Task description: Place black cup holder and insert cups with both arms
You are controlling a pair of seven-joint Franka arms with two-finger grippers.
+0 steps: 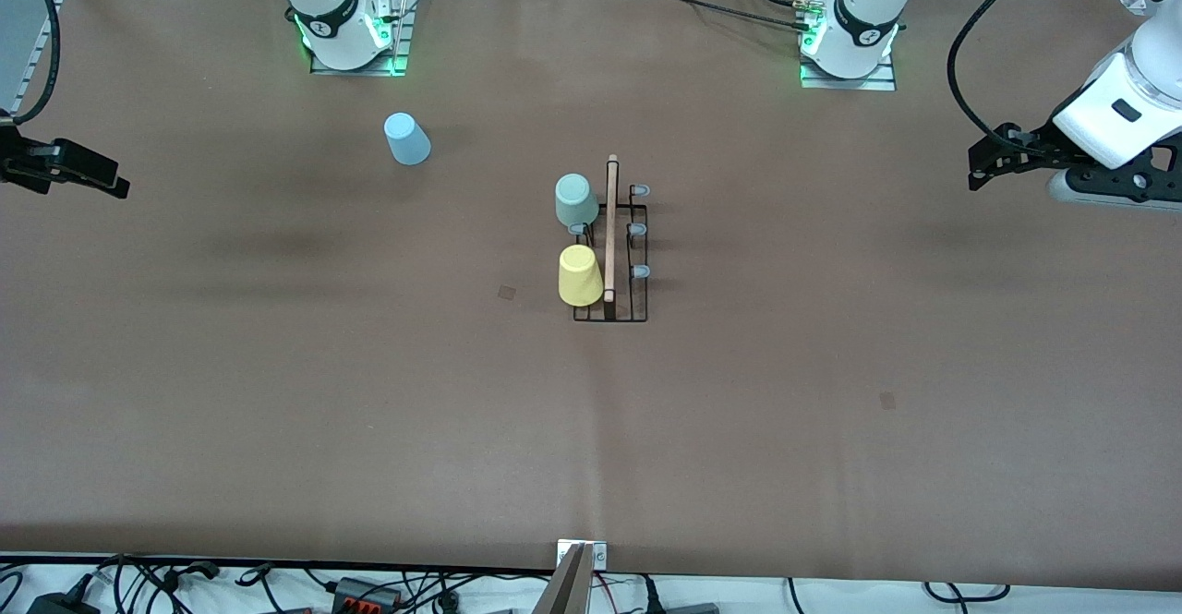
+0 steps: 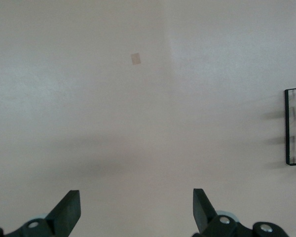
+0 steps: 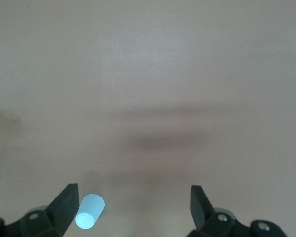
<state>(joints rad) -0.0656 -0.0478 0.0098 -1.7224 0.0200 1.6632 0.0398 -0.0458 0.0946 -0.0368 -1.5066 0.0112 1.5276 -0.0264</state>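
The black cup holder (image 1: 610, 254) stood at the middle of the brown tabletop (image 1: 277, 392), its light wooden rod handle (image 1: 610, 226) running lengthwise from the end nearer the arm bases toward the end nearer the front camera. Two cups sat upside down on pegs along the side of the rod toward my right arm's end of the tabletop. The pale mint green cup (image 1: 575, 199) was at about eleven o'clock from the holder's centre, and the yellow cup (image 1: 580, 275) was at about seven o'clock, nearer the front camera. One grey-tipped peg showed bare between them. Across the rod, three grey-tipped pegs (image 1: 639, 230) stood bare in a row.

The light blue cup (image 1: 406, 138) rested alone on the tabletop, well apart from the holder at roughly ten o'clock from it, toward my right arm's base. My right wrist view caught it too, pale against the surface.

My left gripper (image 1: 993, 166) hung over the tabletop's edge at three o'clock from the holder, far out at my left arm's end, its jaws spread apart with nothing between them. A corner of the holder's wire frame showed at the rim of its wrist view. My right gripper (image 1: 106, 180) hung over the nine o'clock edge, jaws likewise parted and bare.
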